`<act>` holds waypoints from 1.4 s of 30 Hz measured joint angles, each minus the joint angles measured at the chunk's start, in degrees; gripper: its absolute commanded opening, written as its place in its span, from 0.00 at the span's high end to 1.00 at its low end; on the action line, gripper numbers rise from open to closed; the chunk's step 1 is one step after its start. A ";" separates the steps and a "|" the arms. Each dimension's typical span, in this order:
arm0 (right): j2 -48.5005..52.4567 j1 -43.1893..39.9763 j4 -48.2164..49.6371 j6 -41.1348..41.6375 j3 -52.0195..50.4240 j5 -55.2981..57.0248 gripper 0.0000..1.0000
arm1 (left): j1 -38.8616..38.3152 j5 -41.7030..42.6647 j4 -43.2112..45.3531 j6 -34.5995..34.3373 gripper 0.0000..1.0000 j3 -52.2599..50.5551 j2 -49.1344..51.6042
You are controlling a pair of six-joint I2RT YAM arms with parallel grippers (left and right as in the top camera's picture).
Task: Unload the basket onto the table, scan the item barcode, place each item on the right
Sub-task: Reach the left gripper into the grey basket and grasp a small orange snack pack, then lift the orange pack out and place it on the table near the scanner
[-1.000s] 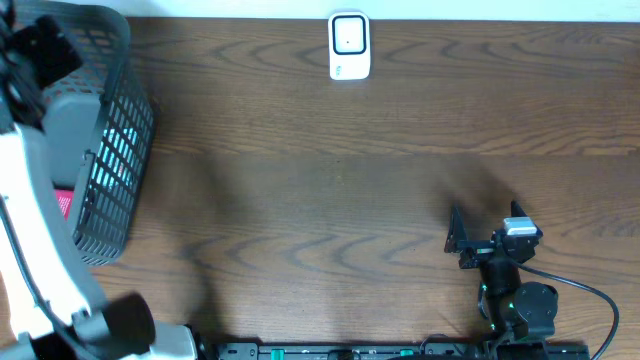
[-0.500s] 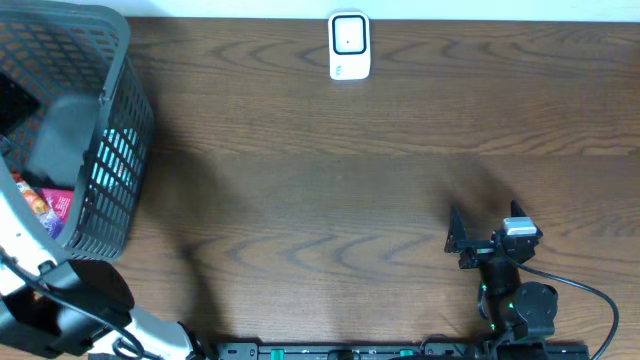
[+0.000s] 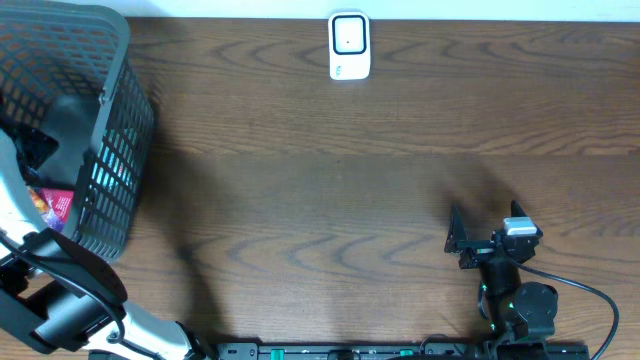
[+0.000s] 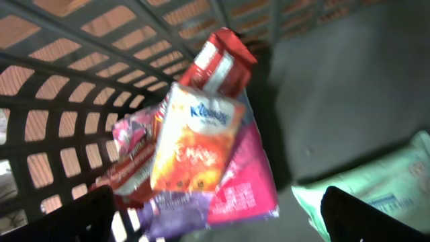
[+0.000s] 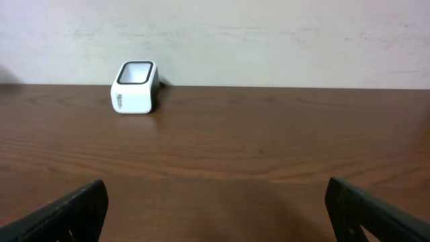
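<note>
A white barcode scanner [image 3: 349, 46] stands at the table's far edge, and the right wrist view has the scanner [image 5: 135, 87] facing up. Inside the dark mesh basket [image 3: 115, 140] at the left lies a pile of packets: an orange tissue pack [image 4: 195, 144] on top, a red packet [image 4: 218, 57] behind it, a pink packet [image 4: 245, 181] and a purple one [image 4: 178, 215] under it. My left gripper [image 4: 215, 218] hangs open just above this pile, touching nothing. My right gripper [image 3: 485, 228] rests open and empty near the front right, far from the scanner.
A pale green soft pack [image 4: 376, 181] lies on the basket's grey floor to the right of the pile. The basket's slotted walls [image 4: 80, 81] close in around the left gripper. Bare wooden table [image 3: 330, 200] lies between basket, scanner and right arm.
My left arm has swung down from the basket's top left, and its gripper now sits lower inside the basket. The right arm has not moved.
</note>
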 measured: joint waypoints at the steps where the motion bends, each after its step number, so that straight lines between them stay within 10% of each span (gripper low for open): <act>1: 0.00 0.00 0.00 0.00 0.00 0.00 0.01 | 0.31 0.37 1.05 0.31 0.02 -0.70 0.00; 18: 0.00 0.00 0.00 0.00 0.00 0.00 0.01 | 1.60 0.83 5.22 3.89 0.00 -3.04 6.88; 28: 0.00 0.00 0.00 0.00 0.00 0.00 0.01 | 3.28 1.38 6.03 4.31 0.92 -3.04 9.88; 42: 0.00 0.00 0.02 0.00 0.00 -0.02 0.01 | 3.30 5.11 5.70 4.24 0.92 -3.04 1.77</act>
